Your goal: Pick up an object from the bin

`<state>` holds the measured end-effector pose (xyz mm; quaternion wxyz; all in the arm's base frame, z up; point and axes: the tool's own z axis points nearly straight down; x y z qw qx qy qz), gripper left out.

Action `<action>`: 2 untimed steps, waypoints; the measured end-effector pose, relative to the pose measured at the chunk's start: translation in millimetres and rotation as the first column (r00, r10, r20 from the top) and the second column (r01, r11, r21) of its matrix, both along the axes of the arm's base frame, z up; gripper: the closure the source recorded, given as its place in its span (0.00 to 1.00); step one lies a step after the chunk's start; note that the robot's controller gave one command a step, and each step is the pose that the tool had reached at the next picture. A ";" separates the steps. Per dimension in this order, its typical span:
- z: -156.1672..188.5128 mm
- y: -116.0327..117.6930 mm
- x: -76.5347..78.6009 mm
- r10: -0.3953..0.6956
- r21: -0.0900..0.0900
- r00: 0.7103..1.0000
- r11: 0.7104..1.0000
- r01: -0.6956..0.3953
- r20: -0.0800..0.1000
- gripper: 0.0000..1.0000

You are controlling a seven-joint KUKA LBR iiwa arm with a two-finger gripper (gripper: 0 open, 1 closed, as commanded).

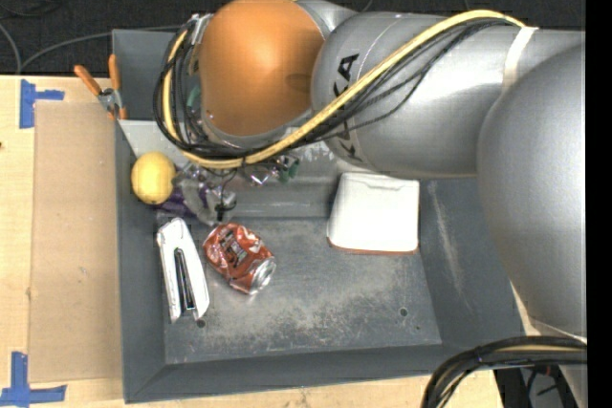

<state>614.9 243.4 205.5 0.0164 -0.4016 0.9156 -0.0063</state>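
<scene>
The gripper (216,194) hangs low in the back left of the grey bin (316,320), mostly hidden under the arm's orange wrist cover (256,62); whether it is spread or pressed together cannot be told. Just beside it, toward the bin's left wall, lie a yellow lemon-like ball (153,178) and a small purple thing (176,202). Just in front lies a crushed red can (237,258), with a white stapler (182,268) to the can's left. A white box (375,213) sits apart to the right.
</scene>
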 end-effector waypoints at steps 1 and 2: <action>-99.2 -1.7 -71.5 -0.165 0.003 0.986 0.986 0.165 -0.008 1.00; -62.7 -5.8 -47.6 0.006 0.004 1.000 1.000 -0.006 0.010 1.00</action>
